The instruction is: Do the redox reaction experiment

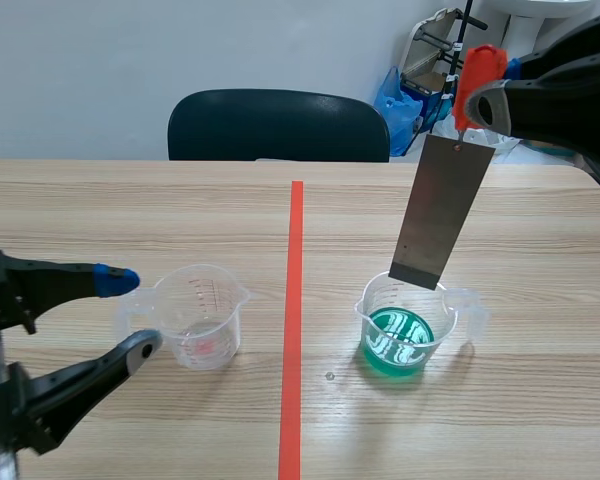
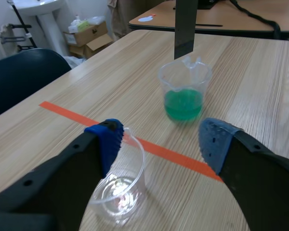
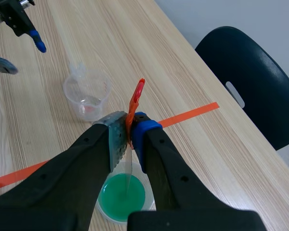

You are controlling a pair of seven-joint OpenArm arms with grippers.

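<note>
A grey metal strip (image 1: 442,212) with an orange-red handle (image 1: 475,75) hangs from my right gripper (image 1: 472,100), which is shut on the handle. The strip's lower edge is at the rim of a clear beaker (image 1: 408,325) of green liquid (image 1: 400,342), right of the tape line. In the right wrist view the strip (image 3: 128,168) is edge-on, pointing down into the green beaker (image 3: 123,196). A clear, nearly empty beaker (image 1: 198,315) stands left of the line. My left gripper (image 1: 130,315) is open beside it; in the left wrist view that beaker (image 2: 119,190) sits between the fingers.
An orange-red tape line (image 1: 294,320) runs down the middle of the wooden table (image 1: 540,400). A dark chair (image 1: 278,125) stands behind the far edge. Bags and boxes (image 1: 420,85) lie on the floor at the back right.
</note>
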